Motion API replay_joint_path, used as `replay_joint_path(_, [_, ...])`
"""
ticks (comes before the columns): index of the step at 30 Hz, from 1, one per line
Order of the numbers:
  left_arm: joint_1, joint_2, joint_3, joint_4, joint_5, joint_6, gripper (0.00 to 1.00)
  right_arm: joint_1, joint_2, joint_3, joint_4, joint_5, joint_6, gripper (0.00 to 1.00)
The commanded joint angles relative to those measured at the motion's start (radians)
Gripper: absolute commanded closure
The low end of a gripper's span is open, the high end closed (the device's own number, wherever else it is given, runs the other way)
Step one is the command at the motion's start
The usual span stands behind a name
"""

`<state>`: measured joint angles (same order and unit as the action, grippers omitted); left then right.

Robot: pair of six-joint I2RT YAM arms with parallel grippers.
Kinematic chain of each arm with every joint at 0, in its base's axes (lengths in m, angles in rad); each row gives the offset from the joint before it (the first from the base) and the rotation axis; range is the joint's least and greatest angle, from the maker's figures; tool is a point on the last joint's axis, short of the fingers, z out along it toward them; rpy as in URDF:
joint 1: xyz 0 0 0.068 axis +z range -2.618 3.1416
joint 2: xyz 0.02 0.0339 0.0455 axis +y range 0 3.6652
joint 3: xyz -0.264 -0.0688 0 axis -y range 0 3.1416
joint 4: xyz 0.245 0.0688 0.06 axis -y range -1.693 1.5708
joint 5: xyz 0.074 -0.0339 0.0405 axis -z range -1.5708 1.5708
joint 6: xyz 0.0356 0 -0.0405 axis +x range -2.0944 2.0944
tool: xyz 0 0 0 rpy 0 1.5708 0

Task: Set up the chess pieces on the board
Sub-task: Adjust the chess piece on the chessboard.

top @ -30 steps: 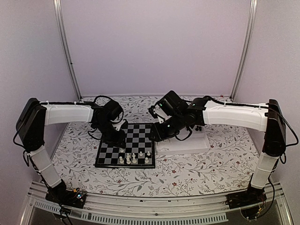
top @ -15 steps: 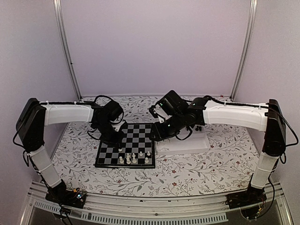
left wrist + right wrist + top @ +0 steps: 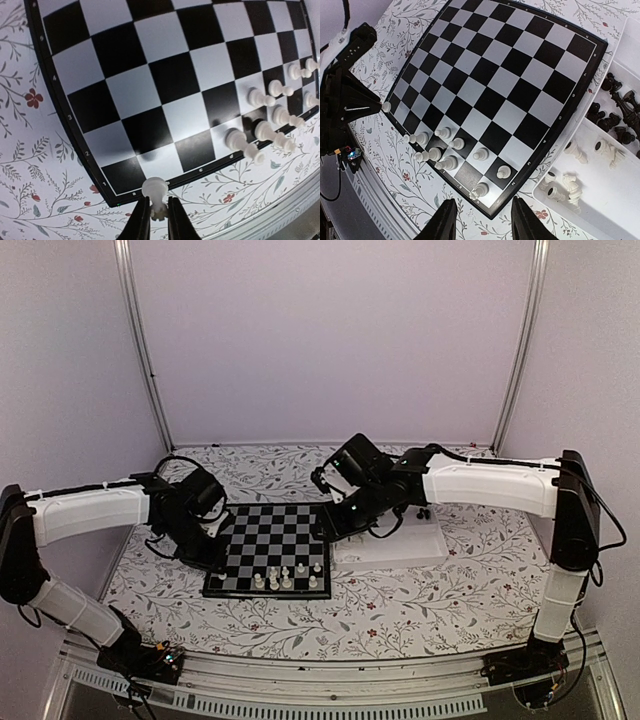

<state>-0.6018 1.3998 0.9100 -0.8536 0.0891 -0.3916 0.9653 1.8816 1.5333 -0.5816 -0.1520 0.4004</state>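
Count first: two arms, one board (image 3: pixel 280 532), one white tray (image 3: pixel 620 200) with two compartments lying against the board's right edge.

On the board I make out about ten white pieces (image 3: pixel 449 162), all upright and clustered in the two near rows, towards the right half. A couple overlap, so I won't swear to the exact figure. The rest of the squares are bare.

One more piece, a white pawn (image 3: pixel 155 189), is pinched by its upper part between the fingers of the left gripper (image 3: pixel 158 206), which is closed tight on it. It hangs at the board's near-left corner, its base over the black border; I can't tell whether it touches anything.

The right gripper (image 3: pixel 482 220) hovers above the board's right edge by the tray, fingers well apart with nothing between them.

In the tray, the far compartment holds a small huddle of black pieces (image 3: pixel 615 112), five or six as far as I can see. The near one holds loose white chessmen (image 3: pixel 575 150), lying on their sides, roughly the same number.

Everything sits on a pale tablecloth (image 3: pixel 420 605) printed with grey vines and small red flowers. Plain lilac walls (image 3: pixel 330 340) close off the back and sides, two metal posts (image 3: pixel 140 350) rise at the rear corners, and an aluminium rail (image 3: pixel 330 695) runs along the near edge.
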Motion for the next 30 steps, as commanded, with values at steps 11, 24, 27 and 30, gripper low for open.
replay_joint_path(11, [0.06,0.005,-0.084,0.056,0.034,-0.053,0.84,-0.008,0.051,0.075,-0.012,-0.035,-0.03,0.61])
replay_joint_path(24, [0.06,0.017,-0.079,0.037,-0.004,-0.072,0.72,-0.008,0.031,0.05,-0.011,-0.024,-0.019,0.61])
replay_joint_path(27, [0.06,0.023,-0.085,0.034,-0.009,-0.076,0.75,-0.008,0.03,0.049,-0.008,-0.026,-0.017,0.61])
replay_joint_path(30, [0.06,0.034,-0.094,0.031,-0.02,-0.087,0.75,-0.01,0.03,0.048,-0.008,-0.029,-0.018,0.61])
